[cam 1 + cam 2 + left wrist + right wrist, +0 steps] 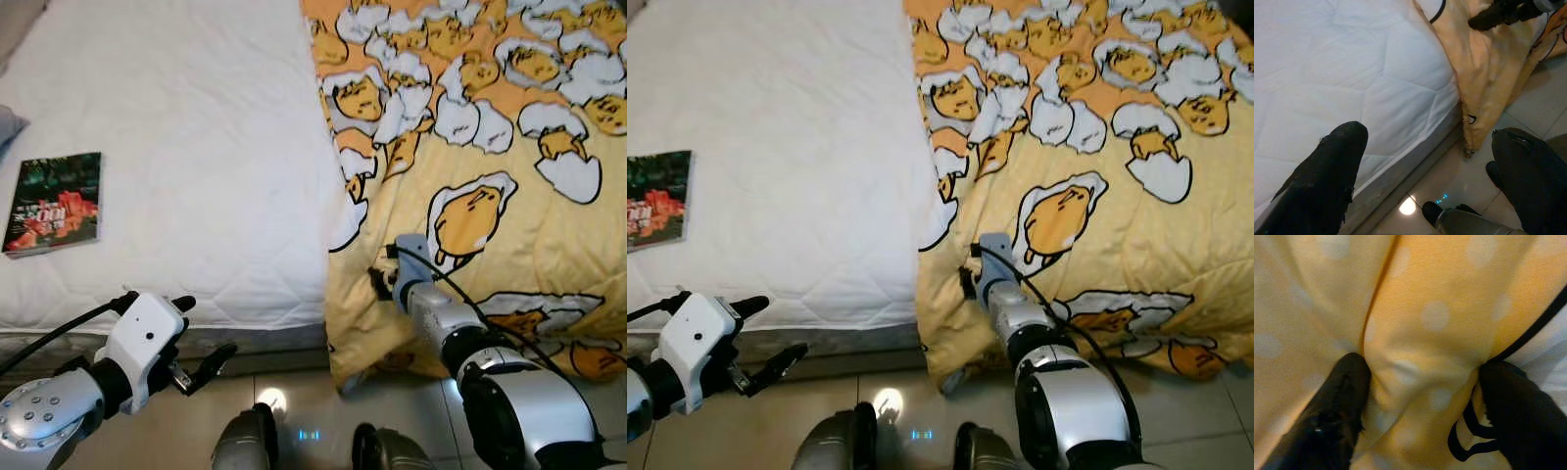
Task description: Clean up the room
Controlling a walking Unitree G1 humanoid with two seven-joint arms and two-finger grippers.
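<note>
A yellow blanket [509, 157] printed with egg characters covers the right half of the bed and hangs over its front edge to the floor. My right gripper [384, 276] presses into the blanket near its left border, open, with a fold of the cloth [1420, 347] bulging between its two fingers [1337, 406]. My left gripper [201, 333] hovers open and holding nothing in front of the bed's front edge, low and to the left. A book [54, 203] with a dark green and red cover lies flat on the bare white mattress [196, 137] at the left.
The mattress's grey front edge [265, 341] runs across in front of me, with glossy beige floor tiles [294, 397] below it. My own legs [245, 443] stand close to the bed. Grey fabric [15, 20] and a bluish corner [8, 129] lie at the far left.
</note>
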